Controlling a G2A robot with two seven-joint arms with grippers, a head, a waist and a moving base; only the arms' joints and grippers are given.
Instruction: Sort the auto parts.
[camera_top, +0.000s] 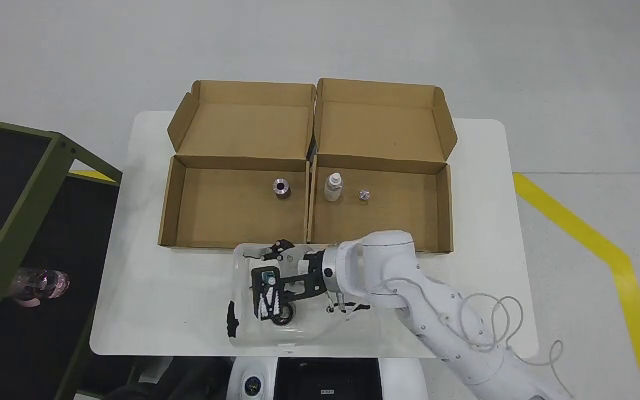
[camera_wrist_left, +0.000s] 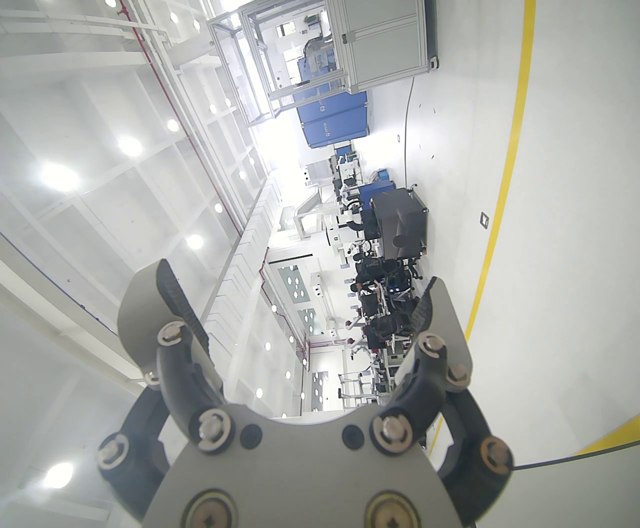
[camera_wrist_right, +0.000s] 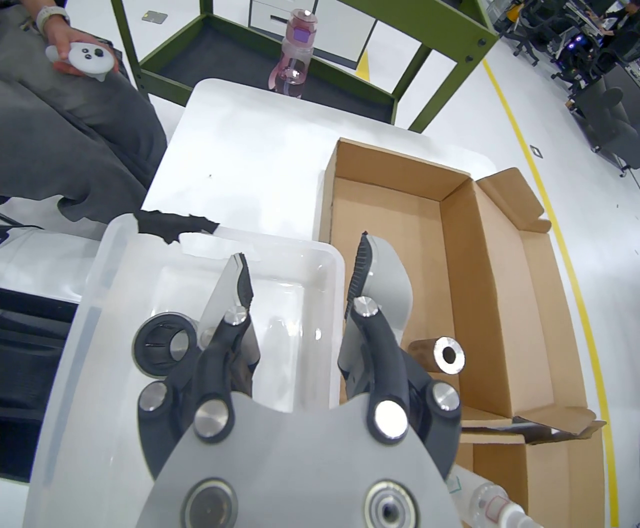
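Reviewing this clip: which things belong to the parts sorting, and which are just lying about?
Job: bin; black part in it; left box with metal sleeve; right box with white part and small part; right gripper, open at the bin.

Lying about: pink bottle; green cart.

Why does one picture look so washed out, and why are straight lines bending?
Left wrist view: the ceiling lights flare into white glare, and the yellow floor line bows, likely a wide-lens bend. Right wrist view: bright glints on the glossy floor of the clear bin. Top view: the table is evenly lit, with no harsh glare.
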